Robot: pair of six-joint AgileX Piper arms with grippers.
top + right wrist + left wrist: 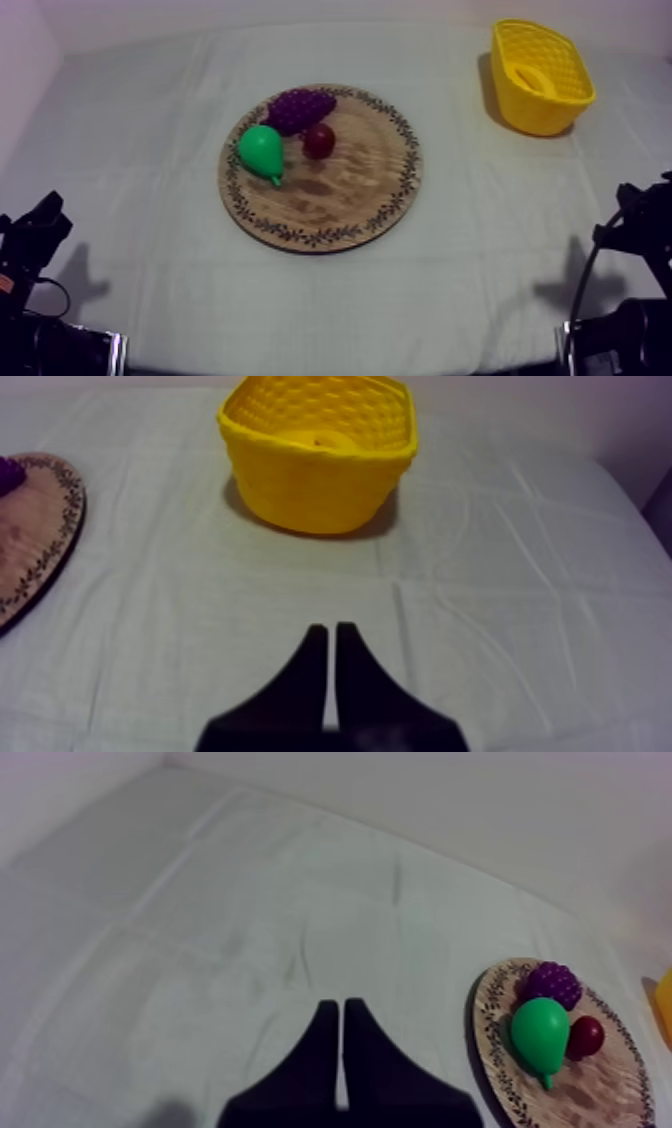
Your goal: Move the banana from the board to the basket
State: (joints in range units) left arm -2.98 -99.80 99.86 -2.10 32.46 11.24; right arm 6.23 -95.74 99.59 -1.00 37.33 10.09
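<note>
Apparently task is completed: banana (pixel 530 78) is seen lying inside yellow basket (pixel 560 112), at far right of bench (pixel 480 270); none is found on wooden board (pixel 350 195). No further transfer is judged required. Left jaws are pressed together, empty, held low over bare cloth beside board. Right jaws are pressed together, empty, pointed toward basket, well apart from it. Count: one banana, one basket, one board. Carried on board: one pear (pixel 262 150), one bunch of grapes (pixel 298 108), one small red fruit (pixel 319 140).
</note>
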